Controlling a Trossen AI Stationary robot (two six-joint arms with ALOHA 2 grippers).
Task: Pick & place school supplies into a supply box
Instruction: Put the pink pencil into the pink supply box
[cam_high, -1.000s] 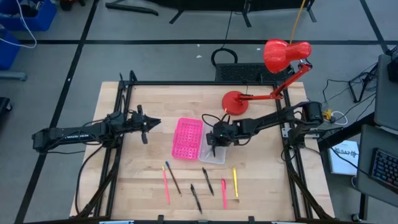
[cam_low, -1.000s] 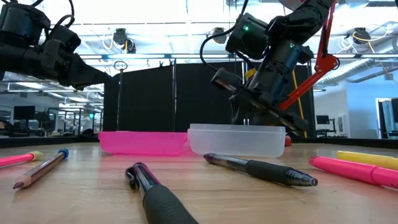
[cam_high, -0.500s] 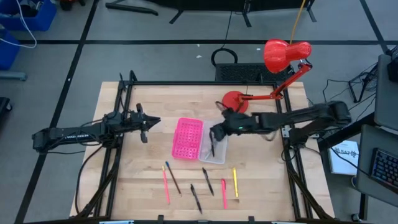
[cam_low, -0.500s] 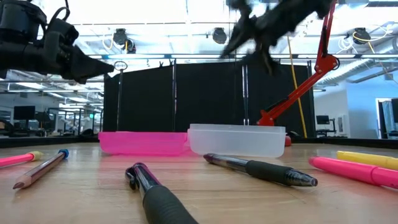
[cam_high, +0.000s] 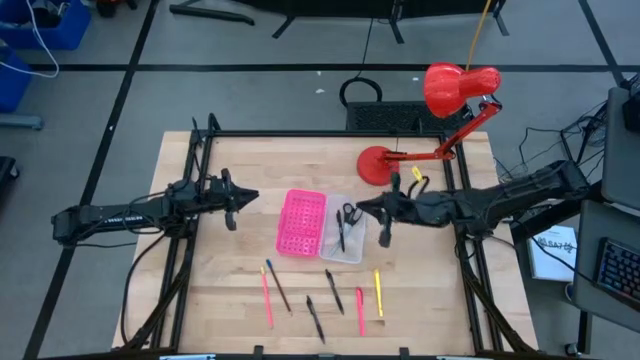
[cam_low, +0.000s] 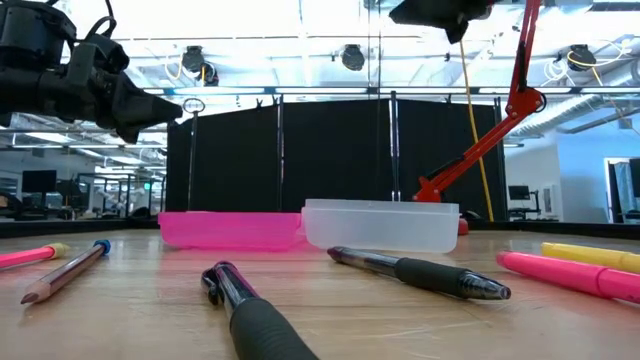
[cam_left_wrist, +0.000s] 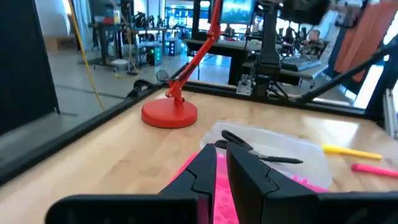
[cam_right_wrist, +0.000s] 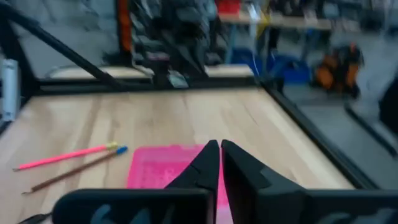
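The supply box lies open mid-table: its hot-pink grid half (cam_high: 302, 222) and its clear tray half (cam_high: 352, 245) side by side. Black-handled scissors (cam_high: 344, 221) lie in the clear tray and also show in the left wrist view (cam_left_wrist: 256, 148). Several pens and pencils lie on the table nearer the front edge: pink (cam_high: 267, 298), a pencil (cam_high: 279, 286), black (cam_high: 334, 291), yellow (cam_high: 379, 292). My right gripper (cam_high: 363, 208) is shut and empty, raised just right of the tray. My left gripper (cam_high: 248, 197) is slightly open and empty, raised left of the pink half.
A red desk lamp stands with its base (cam_high: 378, 165) at the far side behind the box, its head (cam_high: 458, 88) beyond the table edge. In the low view pens (cam_low: 420, 272) and a pencil (cam_low: 62, 273) lie in front of the box. A black frame borders the table.
My right gripper has risen from the clear tray and drawn back toward the table's right edge, leaving the low view's middle. The scissors now lie in the clear tray, clear of the gripper. The left arm has kept still.
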